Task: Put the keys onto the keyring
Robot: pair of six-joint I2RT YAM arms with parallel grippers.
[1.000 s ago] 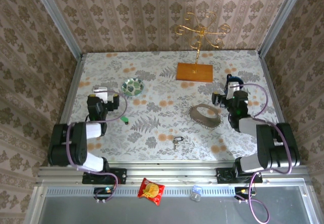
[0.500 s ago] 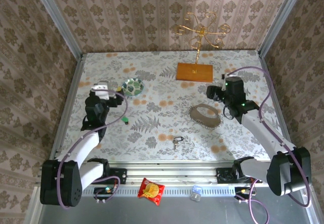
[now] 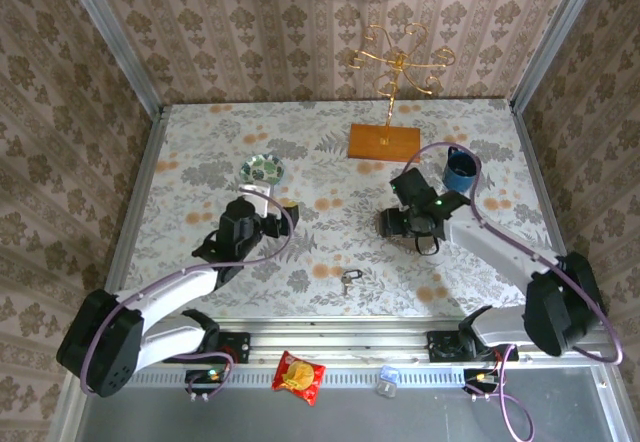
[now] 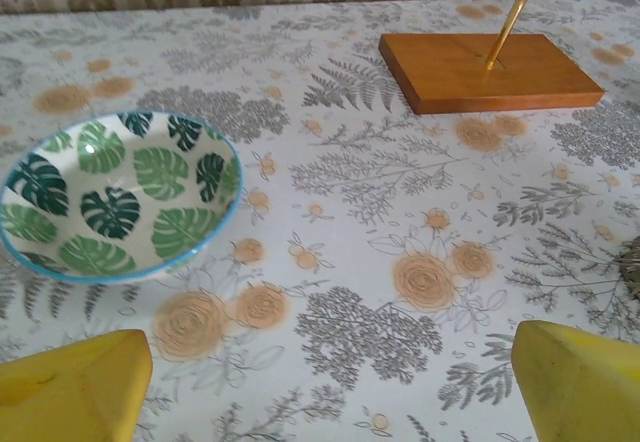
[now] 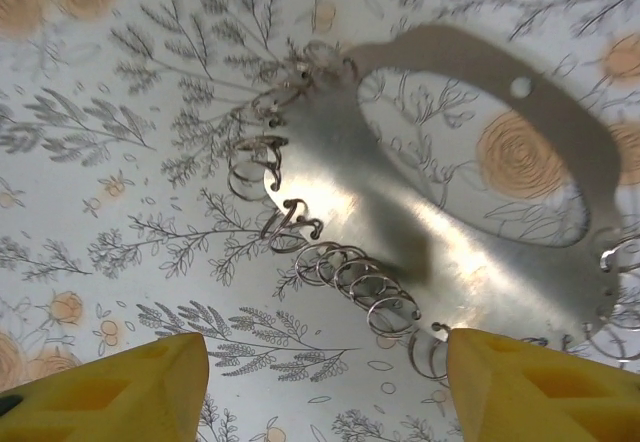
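Observation:
The keyring (image 5: 450, 252) is a shiny grey metal band bent into a loop, with several wire rings along its edge. It lies flat on the table right of centre (image 3: 384, 226). My right gripper (image 5: 325, 382) hovers just above it, open, with one yellow fingertip on each side of the ringed edge and nothing between them (image 3: 408, 224). The keys (image 3: 348, 281), a small silver cluster, lie near the front edge, apart from both grippers. My left gripper (image 4: 335, 382) is open and empty over bare tablecloth, left of centre (image 3: 264, 210).
A leaf-patterned bowl (image 4: 110, 197) sits just ahead-left of the left gripper (image 3: 262, 170). A wooden base (image 3: 385, 142) with a gold wire stand (image 3: 395, 57) is at the back. A blue cup (image 3: 460, 170) stands behind the right arm.
Both arms reached in from the table's sides toward the middle. The right gripper moved left from the blue cup to over the keyring. The left gripper moved right and nearer.

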